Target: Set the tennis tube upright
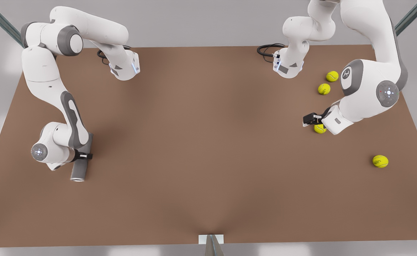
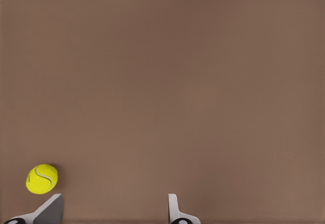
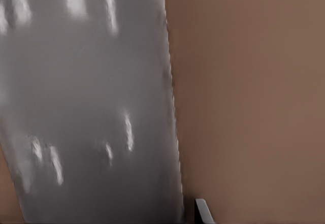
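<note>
The tennis tube (image 1: 79,170) is a grey cylinder on the front view's left, its silvery rim pointing toward the table's front edge. Its far end is hidden under the wrist. My right gripper (image 1: 82,155) is shut on the tennis tube around its middle. In the right wrist view the tube's grey wall (image 3: 91,107) is very close, with one fingertip (image 3: 203,211) beside it. My left gripper (image 1: 310,120) hangs open on the front view's right, just beside a tennis ball (image 1: 320,128). The left wrist view shows that ball (image 2: 41,179) next to one of the spread fingers (image 2: 51,209).
Three more tennis balls lie on the brown table (image 1: 208,142) at the front view's right: two near the back (image 1: 332,76) (image 1: 324,89) and one nearer the front (image 1: 380,161). A small white bracket (image 1: 211,239) sits at the front edge.
</note>
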Controlling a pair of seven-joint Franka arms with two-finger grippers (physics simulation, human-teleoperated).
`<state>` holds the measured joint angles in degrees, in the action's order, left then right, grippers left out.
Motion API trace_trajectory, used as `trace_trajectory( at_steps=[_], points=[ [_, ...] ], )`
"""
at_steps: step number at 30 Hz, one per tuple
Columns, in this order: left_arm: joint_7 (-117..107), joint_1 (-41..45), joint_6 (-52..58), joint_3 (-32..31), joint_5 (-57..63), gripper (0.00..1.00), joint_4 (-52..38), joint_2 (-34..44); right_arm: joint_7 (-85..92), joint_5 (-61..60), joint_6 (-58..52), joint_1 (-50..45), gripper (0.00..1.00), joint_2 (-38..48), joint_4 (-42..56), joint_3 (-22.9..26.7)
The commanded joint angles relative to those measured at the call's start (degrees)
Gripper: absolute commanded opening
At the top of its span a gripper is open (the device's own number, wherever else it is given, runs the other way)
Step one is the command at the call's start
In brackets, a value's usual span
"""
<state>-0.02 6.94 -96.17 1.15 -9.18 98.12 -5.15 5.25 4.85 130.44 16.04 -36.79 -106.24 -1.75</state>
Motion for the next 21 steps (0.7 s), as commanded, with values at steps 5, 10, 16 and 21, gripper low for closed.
trace_trajectory(
  at_steps=[5, 10, 16, 21],
  points=[
    [-0.6, 0.0, 0.0, 0.0, 0.7, 1.0, 0.1, 0.1, 21.5, -0.5, -1.2, -0.4, 0.5, 0.8, 1.0, -0.3],
    [-0.6, 0.0, 0.0, 0.0, 0.8, 1.0, 0.1, 0.1, 26.4, -0.2, -6.6, -3.6, 0.51, 1.0, 9.6, -1.2],
    [-0.6, 0.0, 0.1, -0.1, 0.9, 1.0, 0.1, 0.1, 45.7, 5.5, -13.2, -14.1, 0.51, 1.3, 16.3, -1.2],
    [-0.6, 0.0, 0.4, -0.1, 0.9, 1.0, 0.1, 0.1, 62.7, 6.9, -9.1, -25.3, 0.52, 0.8, 16.1, -1.3]
  ],
)
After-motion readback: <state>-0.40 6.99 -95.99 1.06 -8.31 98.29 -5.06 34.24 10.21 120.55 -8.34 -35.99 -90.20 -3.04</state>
